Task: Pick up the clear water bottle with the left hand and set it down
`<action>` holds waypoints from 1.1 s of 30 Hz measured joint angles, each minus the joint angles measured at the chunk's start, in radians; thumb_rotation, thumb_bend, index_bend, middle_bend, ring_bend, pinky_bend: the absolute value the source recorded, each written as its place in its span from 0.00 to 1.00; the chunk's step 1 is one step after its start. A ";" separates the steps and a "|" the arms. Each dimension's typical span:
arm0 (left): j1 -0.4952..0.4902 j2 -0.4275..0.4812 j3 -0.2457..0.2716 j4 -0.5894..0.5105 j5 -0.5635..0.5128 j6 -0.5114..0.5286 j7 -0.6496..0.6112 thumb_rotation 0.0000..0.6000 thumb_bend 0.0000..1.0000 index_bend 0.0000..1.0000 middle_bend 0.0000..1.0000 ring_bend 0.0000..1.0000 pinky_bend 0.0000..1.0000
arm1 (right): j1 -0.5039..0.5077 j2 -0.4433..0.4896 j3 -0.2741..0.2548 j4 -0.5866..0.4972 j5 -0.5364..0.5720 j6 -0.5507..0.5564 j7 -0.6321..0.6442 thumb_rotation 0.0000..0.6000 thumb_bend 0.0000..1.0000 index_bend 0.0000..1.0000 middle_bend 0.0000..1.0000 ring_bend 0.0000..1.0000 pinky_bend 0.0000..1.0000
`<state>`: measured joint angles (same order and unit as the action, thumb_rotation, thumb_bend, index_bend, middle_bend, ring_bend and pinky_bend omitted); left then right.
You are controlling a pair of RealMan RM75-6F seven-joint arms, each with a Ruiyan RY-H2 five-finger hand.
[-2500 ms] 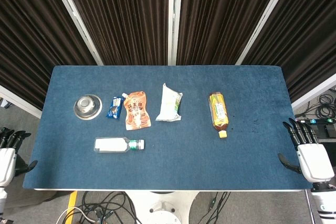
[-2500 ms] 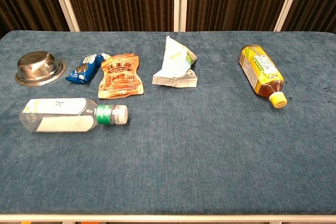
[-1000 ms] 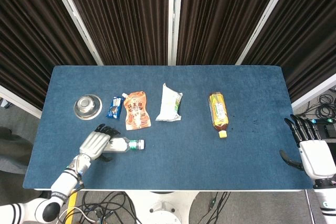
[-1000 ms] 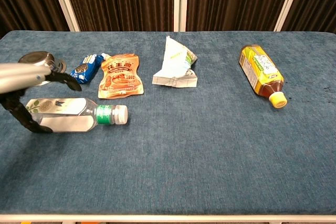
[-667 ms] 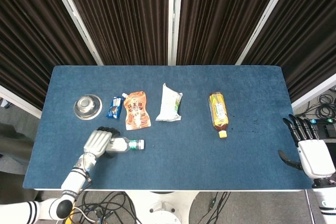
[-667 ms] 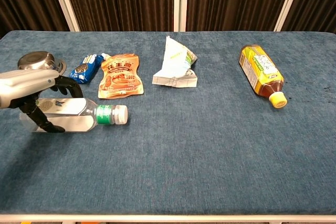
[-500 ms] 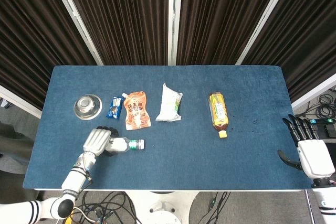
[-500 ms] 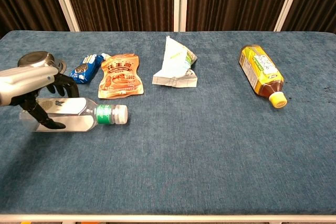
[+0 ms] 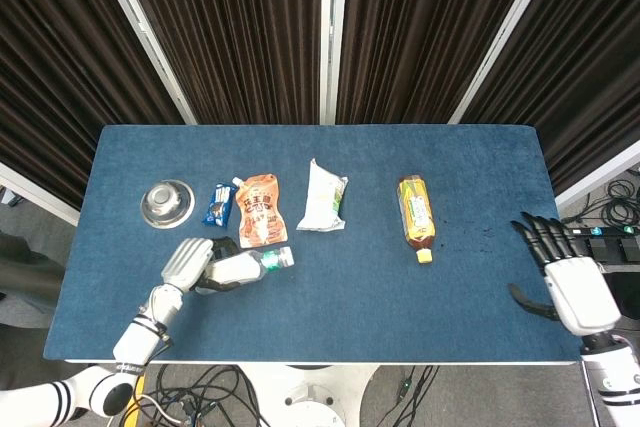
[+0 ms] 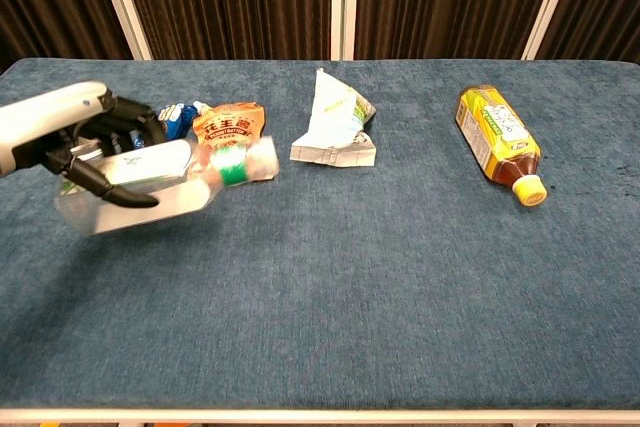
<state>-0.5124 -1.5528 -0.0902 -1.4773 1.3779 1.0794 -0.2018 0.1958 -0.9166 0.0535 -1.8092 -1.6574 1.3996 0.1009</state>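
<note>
My left hand grips the clear water bottle around its body and holds it off the blue table, tilted with its green-banded white cap end raised toward the right. The bottle looks blurred in the chest view. My right hand hovers with fingers spread at the table's right edge, holding nothing; it does not show in the chest view.
A steel bowl, a blue snack pack, an orange pouch and a white bag lie in a row behind the bottle. A yellow tea bottle lies at the right.
My left hand closed round the bottle and lifted it off the cloth, tipping the cap end up and to the right. The right hand edged inward over the table's edge.
</note>
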 measured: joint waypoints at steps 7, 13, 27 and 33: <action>-0.041 -0.045 0.006 0.046 0.231 0.087 -0.308 1.00 0.25 0.65 0.62 0.55 0.56 | 0.124 0.082 0.010 -0.152 -0.040 -0.177 0.056 1.00 0.19 0.14 0.04 0.00 0.00; -0.096 -0.111 -0.025 0.047 0.251 0.110 -0.321 1.00 0.25 0.65 0.62 0.55 0.55 | 0.262 0.103 0.049 -0.262 -0.016 -0.340 0.084 1.00 0.17 0.23 0.04 0.00 0.00; -0.111 -0.151 -0.046 0.008 0.226 0.155 -0.321 1.00 0.25 0.66 0.62 0.55 0.54 | 0.376 0.082 0.119 -0.363 0.175 -0.458 -0.059 0.96 0.16 0.25 0.04 0.00 0.00; -0.116 -0.144 -0.042 -0.001 0.221 0.156 -0.321 1.00 0.25 0.66 0.62 0.55 0.54 | 0.383 0.064 0.115 -0.355 0.184 -0.458 -0.067 0.96 0.16 0.25 0.04 0.00 0.00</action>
<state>-0.6288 -1.6971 -0.1323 -1.4786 1.5988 1.2351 -0.5226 0.5791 -0.8529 0.1686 -2.1645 -1.4733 0.9415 0.0334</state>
